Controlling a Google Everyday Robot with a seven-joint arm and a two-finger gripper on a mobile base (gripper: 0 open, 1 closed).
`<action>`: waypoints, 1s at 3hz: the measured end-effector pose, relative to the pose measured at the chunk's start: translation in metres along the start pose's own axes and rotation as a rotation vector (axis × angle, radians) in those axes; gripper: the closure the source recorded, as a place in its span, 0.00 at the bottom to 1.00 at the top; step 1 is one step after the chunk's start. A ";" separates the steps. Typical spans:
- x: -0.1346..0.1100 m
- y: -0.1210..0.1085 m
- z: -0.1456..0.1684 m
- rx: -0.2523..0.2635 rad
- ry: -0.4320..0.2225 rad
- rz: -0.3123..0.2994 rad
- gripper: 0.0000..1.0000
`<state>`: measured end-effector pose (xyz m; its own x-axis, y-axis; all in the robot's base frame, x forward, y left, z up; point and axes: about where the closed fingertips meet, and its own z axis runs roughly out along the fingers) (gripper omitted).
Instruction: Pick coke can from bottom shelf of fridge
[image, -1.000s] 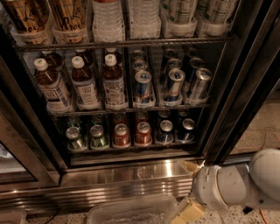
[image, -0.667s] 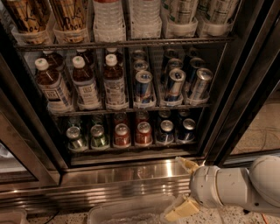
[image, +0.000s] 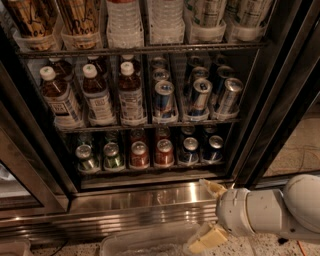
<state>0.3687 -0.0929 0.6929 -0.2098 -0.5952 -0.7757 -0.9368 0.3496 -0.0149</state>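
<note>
Hanging low at the right of the view, the gripper (image: 208, 214) sits at the end of a white arm (image: 265, 212), in front of the shiny steel base (image: 135, 202) of the fridge (image: 30, 125) and below the level of its racks. Its jaws stand wide apart, one cream pad up near the base's top edge and the other down near the floor. The coke can (image: 164, 152) stands upright on the bottom shelf (image: 150, 171), at the front of a lane about midway along the rack, up and to the left of the gripper and well apart from it. A second red can (image: 139, 154) stands just beside it on the left (more red cans show dimly behind both). Further left on the same rack are two green cans (image: 88, 159), and to the right two dark blue cans (image: 190, 150). The rack above carries three capped bottles (image: 96, 95) on the left and tall slim cans (image: 164, 100) on the right. A clear plastic tub (image: 145, 243) lies on the floor in front of the fridge, just left of the lower jaw.
</note>
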 end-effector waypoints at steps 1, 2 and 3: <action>-0.001 -0.006 0.003 0.017 -0.044 0.024 0.00; -0.006 -0.017 0.012 0.074 -0.159 0.066 0.00; -0.016 -0.029 0.025 0.137 -0.291 0.116 0.00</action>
<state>0.4061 -0.0755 0.6897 -0.2059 -0.3212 -0.9244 -0.8610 0.5084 0.0151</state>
